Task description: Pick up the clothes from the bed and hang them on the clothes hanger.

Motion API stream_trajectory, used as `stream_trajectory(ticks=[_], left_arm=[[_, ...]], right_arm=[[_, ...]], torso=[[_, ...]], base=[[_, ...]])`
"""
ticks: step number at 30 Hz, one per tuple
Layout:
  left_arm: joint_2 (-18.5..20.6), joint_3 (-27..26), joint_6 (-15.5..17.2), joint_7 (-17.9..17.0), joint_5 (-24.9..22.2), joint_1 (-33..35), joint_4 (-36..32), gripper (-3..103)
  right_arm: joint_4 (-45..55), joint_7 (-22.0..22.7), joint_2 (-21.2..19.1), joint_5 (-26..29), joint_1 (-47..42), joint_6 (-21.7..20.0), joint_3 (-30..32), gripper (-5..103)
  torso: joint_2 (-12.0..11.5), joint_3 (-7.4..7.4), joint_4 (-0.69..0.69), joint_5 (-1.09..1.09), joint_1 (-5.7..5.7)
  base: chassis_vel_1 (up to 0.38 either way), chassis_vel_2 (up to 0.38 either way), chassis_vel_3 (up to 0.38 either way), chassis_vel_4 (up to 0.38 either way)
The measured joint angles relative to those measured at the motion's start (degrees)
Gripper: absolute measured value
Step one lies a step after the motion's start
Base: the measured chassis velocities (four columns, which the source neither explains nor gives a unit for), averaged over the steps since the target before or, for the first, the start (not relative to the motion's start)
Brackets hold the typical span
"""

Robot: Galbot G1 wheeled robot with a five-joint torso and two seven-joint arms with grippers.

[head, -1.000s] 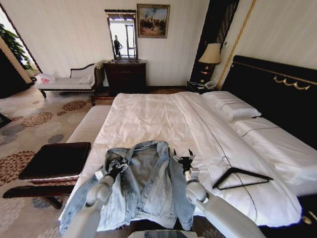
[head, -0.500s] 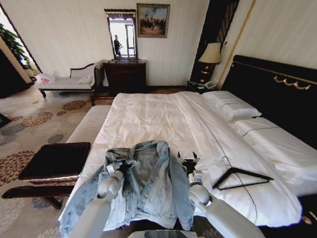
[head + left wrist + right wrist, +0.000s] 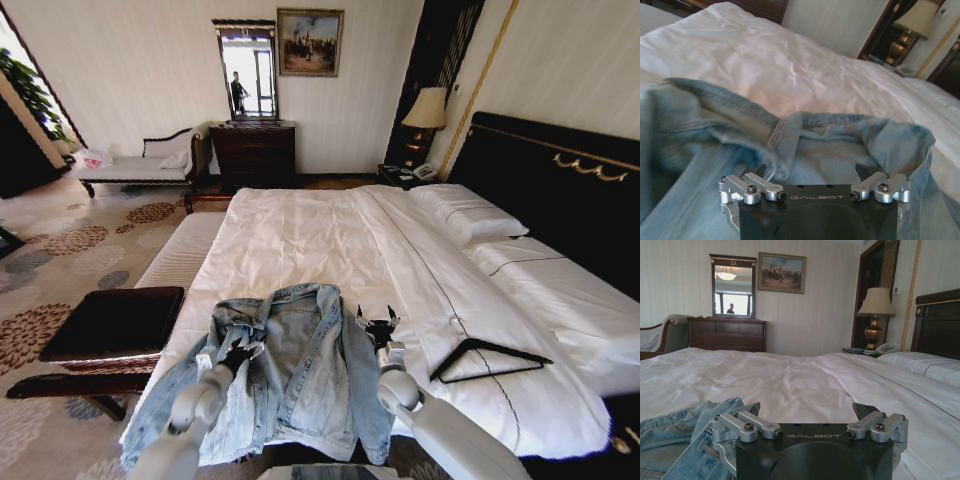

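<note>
White quilt covers the wide bed (image 3: 330, 240), which takes up the middle of the head view, with a black headboard at the right edge, a lamp and a dark dresser against the far wall, and patterned carpet at the left. At the lower middle of that frame lies the denim jacket (image 3: 300, 385), spread open on the foot of the bed with its collar toward the dresser wall and its hem toward the robot, so its long axis runs up and down the picture. One sleeve trails off the bed's edge toward the lower left. The black hanger (image 3: 487, 359) lies flat on the quilt at the lower right, well apart from the jacket.

The left hand (image 3: 238, 352) hovers over the jacket's left shoulder, just short of the collar. In the left wrist view its fingers (image 3: 751, 183) stand apart with nothing between them, and the collar fold lies right ahead of them. The right hand (image 3: 378, 325) sits just beside the jacket's right edge, over bare quilt, between jacket and hanger; its fingers (image 3: 879, 424) are also spread and empty.

My reading is that the collar and shoulder line matter most: the left hand is nearer and already above the cloth, while the right must shift left toward the jacket's shoulder.
</note>
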Motion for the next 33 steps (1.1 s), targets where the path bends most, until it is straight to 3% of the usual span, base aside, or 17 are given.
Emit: stream_trajectory(ticks=[2, 6, 10, 22, 31, 33], left_arm=[[-0.21, 0.81, -0.34, 0.19, -0.43, -2.03, 1.69, 100], [-1.15, 5.2, -1.4, 0.94, -0.64, -12.47, 12.93, 100], [-1.25, 5.77, -1.76, 1.62, -1.37, -15.11, 17.3, 100], [0.23, 2.56, -1.58, 2.58, -1.85, -8.73, 13.58, 100], [-1.01, 2.21, -1.64, 2.67, -1.94, -14.06, 20.03, 101], [-0.89, 1.84, -1.65, 2.68, -2.87, -14.79, 21.11, 97]], right_arm=[[-0.1, 0.11, 0.02, 0.03, 0.05, -0.06, -0.17, 100], [-0.85, 0.54, -0.03, 0.08, -0.03, -0.21, -0.53, 100], [-0.88, 0.79, -0.14, 0.08, -0.45, -0.31, -0.4, 100], [-1.9, 0.81, 0.85, -0.33, -0.41, -0.3, -0.33, 100], [-1.5, 0.85, 0.41, -0.41, -1.02, -0.3, -0.45, 100], [-1.06, 0.95, 0.02, -0.41, -1.56, -0.3, 0.0, 100]], torso=[[0.0, 0.0, -0.01, 0.0, 0.0], [-0.01, 0.01, -0.03, 0.0, 0.02], [-0.01, 0.01, -0.02, 0.0, 0.02], [-0.01, 0.0, 0.01, 0.0, 0.01], [0.0, 0.0, -0.02, 0.0, 0.01], [-0.01, 0.01, -0.02, 0.0, 0.01]], base=[[0.0, 0.0, 0.0, 0.0], [0.0, 0.0, 0.0, 0.0], [0.0, 0.0, 0.0, 0.0], [0.0, 0.0, 0.0, 0.0], [0.0, 0.0, 0.0, 0.0], [0.0, 0.0, 0.0, 0.0]])
